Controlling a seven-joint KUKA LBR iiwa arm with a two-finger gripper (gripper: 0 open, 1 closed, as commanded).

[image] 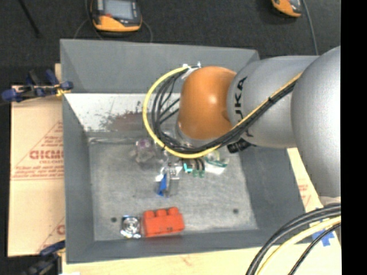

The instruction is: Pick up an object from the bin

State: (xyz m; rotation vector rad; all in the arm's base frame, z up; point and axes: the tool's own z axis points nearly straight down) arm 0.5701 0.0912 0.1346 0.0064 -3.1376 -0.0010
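1. The arm [287, 102] reaches in from the right and hangs low over the middle of the bin [77, 176]. Its orange cover [206, 102] and looped cables [150, 110] mask much of the wrist.
2. The gripper [169, 176] points down at the bin floor, about mid-bin. A small blue piece [163, 188] lies right at its tip, on the near side.
3. Whether the gripper is open or closed cannot be told. Nor can it be told whether it has hold of the blue piece, which looks to rest on or just above the floor.
4. A green-and-white piece [202, 168] lies just to the right of the gripper. A pale purple thing [143, 148] sits a little to its far left.
5. An orange block [162, 222] rests well apart, by the near wall. A silver thing [131, 227] sits just beside it on the left.
6. As a judgement, the approach looks done, since the gripper is down among the things in the middle and the blue piece is the nearest candidate.
7. The grasp is unconfirmed, and no object appears raised clear of the floor.
8. What is left, by this reading, is a sure hold and the lift out of the bin.
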